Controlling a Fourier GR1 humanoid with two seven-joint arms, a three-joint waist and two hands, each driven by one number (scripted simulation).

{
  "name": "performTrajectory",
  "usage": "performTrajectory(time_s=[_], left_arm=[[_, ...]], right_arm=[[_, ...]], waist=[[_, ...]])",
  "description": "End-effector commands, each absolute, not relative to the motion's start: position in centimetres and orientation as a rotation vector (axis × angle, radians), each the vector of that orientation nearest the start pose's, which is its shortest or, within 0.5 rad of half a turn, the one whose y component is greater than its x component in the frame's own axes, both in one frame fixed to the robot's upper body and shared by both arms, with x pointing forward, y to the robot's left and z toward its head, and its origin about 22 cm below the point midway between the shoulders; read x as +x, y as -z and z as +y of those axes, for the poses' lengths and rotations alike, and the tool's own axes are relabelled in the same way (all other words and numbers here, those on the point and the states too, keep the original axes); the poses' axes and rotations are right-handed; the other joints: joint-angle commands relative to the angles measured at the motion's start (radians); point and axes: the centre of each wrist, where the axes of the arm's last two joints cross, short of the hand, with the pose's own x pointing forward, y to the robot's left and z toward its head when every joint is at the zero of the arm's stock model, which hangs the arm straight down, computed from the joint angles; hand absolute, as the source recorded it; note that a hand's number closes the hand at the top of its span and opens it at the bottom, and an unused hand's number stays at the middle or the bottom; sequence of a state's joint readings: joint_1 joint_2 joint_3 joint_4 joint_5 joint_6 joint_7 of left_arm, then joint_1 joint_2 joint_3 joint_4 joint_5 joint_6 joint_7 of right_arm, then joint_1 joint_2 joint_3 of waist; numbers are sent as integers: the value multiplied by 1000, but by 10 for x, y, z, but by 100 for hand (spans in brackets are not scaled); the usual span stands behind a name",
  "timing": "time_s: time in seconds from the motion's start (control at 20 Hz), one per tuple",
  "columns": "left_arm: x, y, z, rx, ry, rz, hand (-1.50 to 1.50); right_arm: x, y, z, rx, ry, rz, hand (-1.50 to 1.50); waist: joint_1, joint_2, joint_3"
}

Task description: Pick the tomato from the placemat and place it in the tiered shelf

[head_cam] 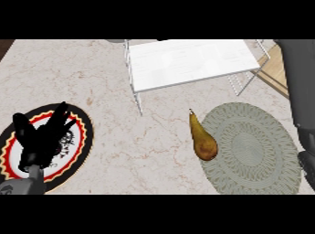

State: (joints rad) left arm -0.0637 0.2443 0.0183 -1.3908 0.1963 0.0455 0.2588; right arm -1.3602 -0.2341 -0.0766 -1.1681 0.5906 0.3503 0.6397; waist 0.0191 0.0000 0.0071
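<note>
Left hand [42, 137], nearest the viewer at lower left: fingers straight and spread upward, holding nothing, at rest over a round black, red and cream plate [5, 160]. The right hand is not identifiable; only a dark grey bulk [311, 91] occupies the right edge, so its state cannot be told.

Centre right: a round grey-green woven placemat [254, 151]. No tomato is visible. The only fruit is a brown-yellow pear [203, 139], lying across the placemat's left rim, stem pointing away from the viewer, half on the mat and half on the desk [86, 77].

Top centre: the shelf [186, 61], a white tier on thin wire legs, nothing on the visible tier.

Step in hand, as judged: the pick has not begun, since the fruit lies ungrasped. The next move calls for a hand to reach the placemat's left rim and close round the fruit before lifting it to the shelf.

Surface: pale marble with pink veining. Dark wood floor shows at upper left, lighter wood at upper right.
</note>
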Motion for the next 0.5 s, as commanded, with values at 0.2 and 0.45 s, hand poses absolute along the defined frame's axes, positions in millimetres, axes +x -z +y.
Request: performTrajectory(time_s=[0.2,0.45], left_arm=[[245,33,285,69,-17,-1121,0],[254,26,285,76,-19,-1108,0]], right_arm=[[421,-350,-118,-761,-809,-1670,150],[436,-338,-120,-771,-770,-1751,150]], waist=[[6,8,-8],[8,10,-8]])
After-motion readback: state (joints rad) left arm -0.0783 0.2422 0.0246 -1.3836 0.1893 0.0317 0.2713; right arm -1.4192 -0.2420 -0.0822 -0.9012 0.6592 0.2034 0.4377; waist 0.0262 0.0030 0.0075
